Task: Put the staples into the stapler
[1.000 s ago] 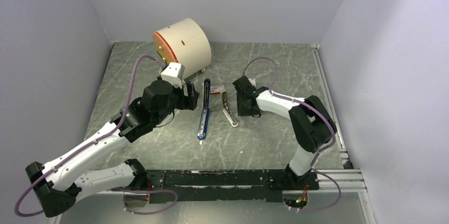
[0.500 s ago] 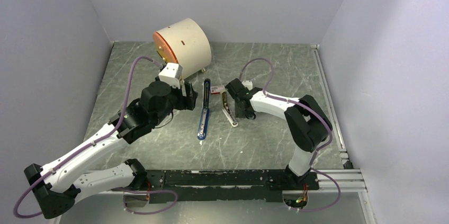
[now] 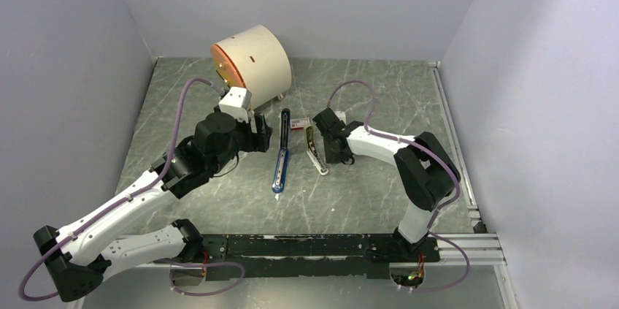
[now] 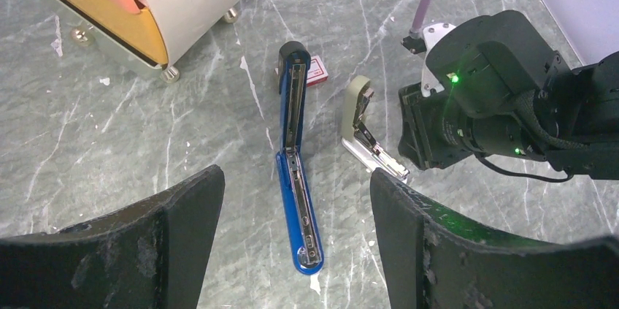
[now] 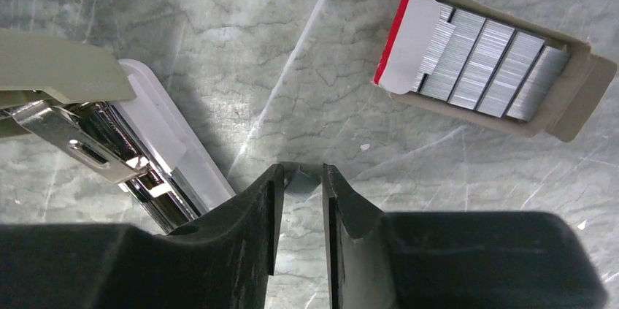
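Observation:
The blue stapler (image 3: 281, 155) lies opened out flat mid-table, its silver channel (image 4: 295, 177) facing up. My left gripper (image 4: 295, 250) hovers open just left of it (image 3: 264, 136), with nothing between the fingers. My right gripper (image 5: 301, 177) is low over the table right of the stapler (image 3: 328, 154). Its jaws are nearly together on a small grey strip of staples (image 5: 301, 181) pinched at the fingertips. Only the strip's end shows.
A grey-green stapler (image 3: 315, 152) lies open right beside my right gripper (image 5: 87, 104). An open box of staple strips (image 5: 489, 64) sits just beyond it (image 3: 298, 124). A cream cylinder with an orange face (image 3: 252, 57) stands at the back left. Walls enclose the table.
My right gripper has shifted only slightly and its jaws have narrowed. The left arm has barely moved.

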